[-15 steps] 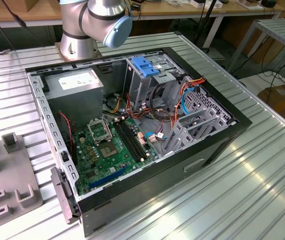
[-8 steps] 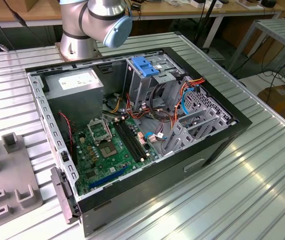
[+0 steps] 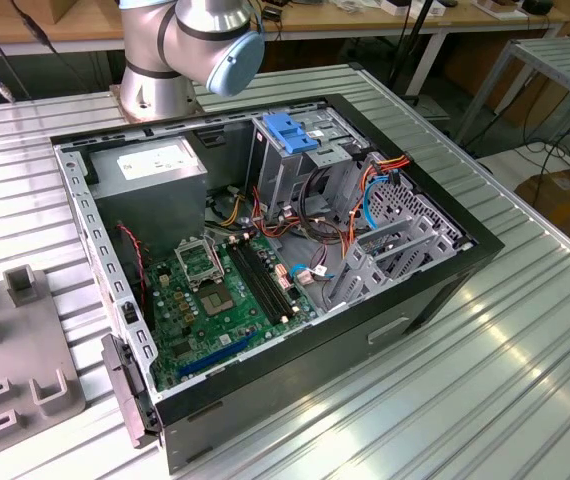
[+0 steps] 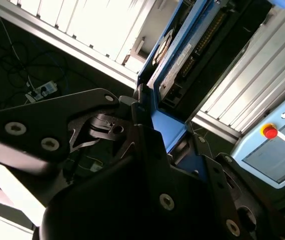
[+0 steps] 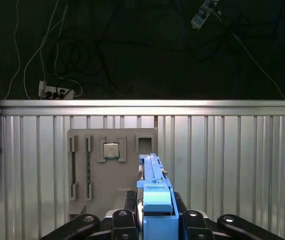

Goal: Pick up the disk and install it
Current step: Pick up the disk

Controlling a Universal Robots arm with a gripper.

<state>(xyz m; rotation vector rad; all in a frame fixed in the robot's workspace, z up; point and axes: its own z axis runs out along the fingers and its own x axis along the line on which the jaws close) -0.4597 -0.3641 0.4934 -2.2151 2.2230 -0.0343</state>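
In both wrist views my gripper [image 5: 155, 222] [image 4: 150, 125] is shut on the disk [image 5: 154, 182] [image 4: 175, 65]. The disk is a flat silver drive in a blue plastic frame, and its black fingers [image 5: 195, 225] clamp it from both sides. The first wrist view shows it edge-on, held over the ribbed metal table [image 5: 232, 165] beside a grey fixture plate [image 5: 127, 180]. In the exterior view the open computer case [image 3: 265, 260] lies on its side. Its metal drive cage [image 3: 295, 160], topped by a blue latch piece [image 3: 290, 130], is at the far side.
Inside the case are a green motherboard [image 3: 225, 290], a grey power supply [image 3: 155, 170] and loose cables [image 3: 365, 200]. The arm's base [image 3: 180, 55] stands behind the case. A grey fixture [image 3: 15, 380] lies at the exterior view's left. A teach pendant [image 4: 275, 145] rests nearby.
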